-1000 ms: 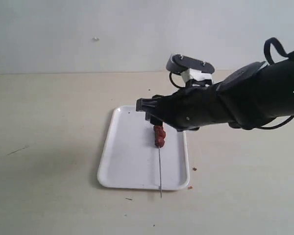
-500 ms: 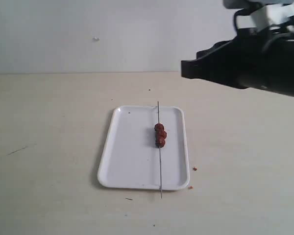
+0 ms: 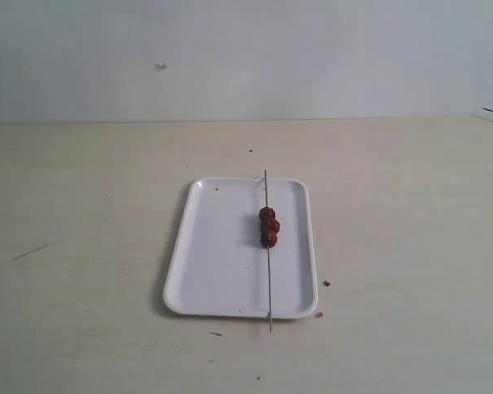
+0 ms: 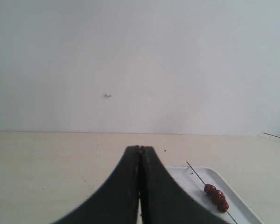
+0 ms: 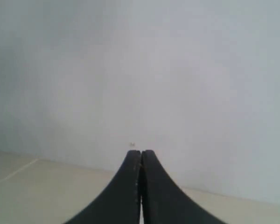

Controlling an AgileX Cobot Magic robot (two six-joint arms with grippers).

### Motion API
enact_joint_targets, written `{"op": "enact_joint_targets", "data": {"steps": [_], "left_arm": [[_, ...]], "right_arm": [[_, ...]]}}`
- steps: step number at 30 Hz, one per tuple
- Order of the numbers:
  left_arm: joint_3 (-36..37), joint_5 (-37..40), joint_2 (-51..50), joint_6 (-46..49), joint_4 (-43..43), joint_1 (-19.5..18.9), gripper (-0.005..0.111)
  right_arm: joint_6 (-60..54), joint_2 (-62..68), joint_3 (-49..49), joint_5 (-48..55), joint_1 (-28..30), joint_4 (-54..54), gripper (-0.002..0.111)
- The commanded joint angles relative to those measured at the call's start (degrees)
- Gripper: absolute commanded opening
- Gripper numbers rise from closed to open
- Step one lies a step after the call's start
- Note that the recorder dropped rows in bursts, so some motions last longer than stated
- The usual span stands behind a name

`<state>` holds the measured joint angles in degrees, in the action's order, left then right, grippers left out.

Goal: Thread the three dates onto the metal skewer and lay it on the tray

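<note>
The white tray (image 3: 222, 263) lies mid-table. The thin metal skewer (image 3: 268, 279) rests lengthwise along the tray's right side, its ends sticking out past both short rims. Three dark red dates (image 3: 269, 226) sit threaded together on it, above the tray's middle. Neither arm shows in the exterior view. In the left wrist view my left gripper (image 4: 139, 148) is shut with nothing held, well back from the tray (image 4: 186, 179), with the skewer (image 4: 196, 171) and dates (image 4: 216, 197) off to one side. My right gripper (image 5: 141, 152) is shut and empty, facing the pale wall.
Small brown crumbs (image 3: 326, 283) lie on the beige table just right of the tray, another (image 3: 318, 313) near its front corner. A short dark scratch (image 3: 29, 252) marks the table at left. A pale wall stands behind the table.
The right arm, which was over the tray a second ago, lifted up and away to the right and has left the exterior view. Its gripper went from open to shut. Skewer and dates stayed put.
</note>
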<state>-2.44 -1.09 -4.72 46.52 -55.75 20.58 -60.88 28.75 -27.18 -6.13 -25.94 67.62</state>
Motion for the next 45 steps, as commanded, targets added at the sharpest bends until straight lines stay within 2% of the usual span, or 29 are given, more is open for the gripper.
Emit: {"op": "enact_joint_targets", "data": {"steps": [1,9,13,14,16,17,20,22,30,31,36,40,45], "left_arm": [[0.24,0.17,0.36,-0.28,-0.35,-0.04,0.0],[0.24,0.17,0.36,-0.28,-0.35,-0.04,0.0],[0.24,0.17,0.36,-0.28,-0.35,-0.04,0.0],[0.24,0.17,0.36,-0.28,-0.35,-0.04,0.0],[0.24,0.17,0.36,-0.28,-0.35,-0.04,0.0],[0.24,0.17,0.36,-0.28,-0.35,-0.04,0.0],[0.24,0.17,0.36,-0.28,-0.35,-0.04,0.0],[0.24,0.17,0.36,-0.28,-0.35,-0.04,0.0],[0.24,0.17,0.36,-0.28,-0.35,-0.04,0.0],[0.24,0.17,0.36,-0.28,-0.35,-0.04,0.0],[0.24,0.17,0.36,-0.28,-0.35,-0.04,0.0],[0.25,0.17,0.36,-0.16,-0.35,-0.04,0.0],[0.25,0.17,0.36,-0.16,-0.35,-0.04,0.0]], "right_arm": [[-0.61,-6.64,0.26,-0.05,-0.06,-0.56,0.0],[-0.75,-13.16,0.26,-0.05,-0.06,-0.65,0.0],[-6.69,-13.39,1.45,-0.41,0.28,-0.81,0.0],[-7.07,-13.49,2.42,-0.26,1.98,-0.81,0.0],[-6.7,-13.49,5.27,0.55,10.66,-0.48,0.0],[-5.03,-13.61,7.39,0.8,16.89,-0.06,0.0],[-2.24,-14.02,11.43,0.8,28.59,-0.06,0.0],[-2.57,-14.02,13.4,0.13,31.09,-0.28,0.0],[-4.63,-14.02,14.95,0.1,31.26,-3.58,0.0],[-2.13,-14.02,14.95,0.36,31.26,-6.57,0.0],[27.72,-14.02,14.95,5.69,32.95,-32.11,0.0],[44.92,-14.28,14.95,12.29,38.82,-50.1,0.0],[62.94,-18.14,16.5,14.82,40.59,-68.88,0.0]]}}
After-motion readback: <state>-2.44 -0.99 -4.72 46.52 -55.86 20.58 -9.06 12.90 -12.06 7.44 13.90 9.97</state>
